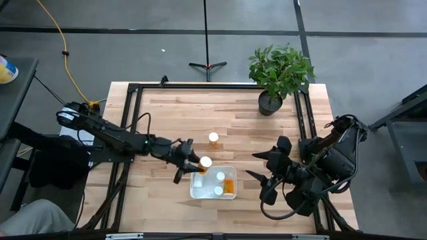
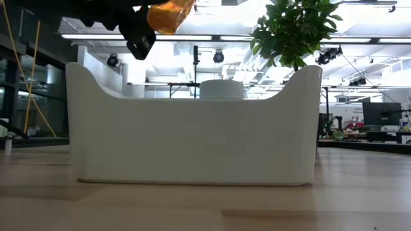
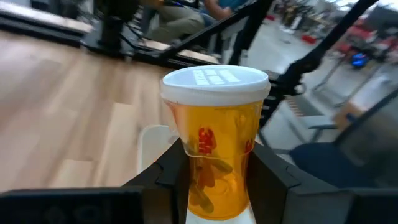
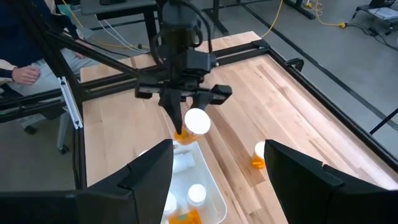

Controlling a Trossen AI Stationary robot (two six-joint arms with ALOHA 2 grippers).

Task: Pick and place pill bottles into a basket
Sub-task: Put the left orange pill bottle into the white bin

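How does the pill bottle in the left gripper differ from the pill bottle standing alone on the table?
The held bottle is clamped in the left gripper, lifted over the basket edge; the lone bottle stands free on the wood. The held one tilts; the lone one is upright. Both are orange with white caps.

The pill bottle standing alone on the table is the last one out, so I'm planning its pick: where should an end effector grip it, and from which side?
Probably from above, fingers closing across the orange body just under the white cap of the lone pill bottle. It appears to stand upright with open wood all round, clear of the basket. The left end effector, nearest, is shut on another pill bottle over the basket's edge.
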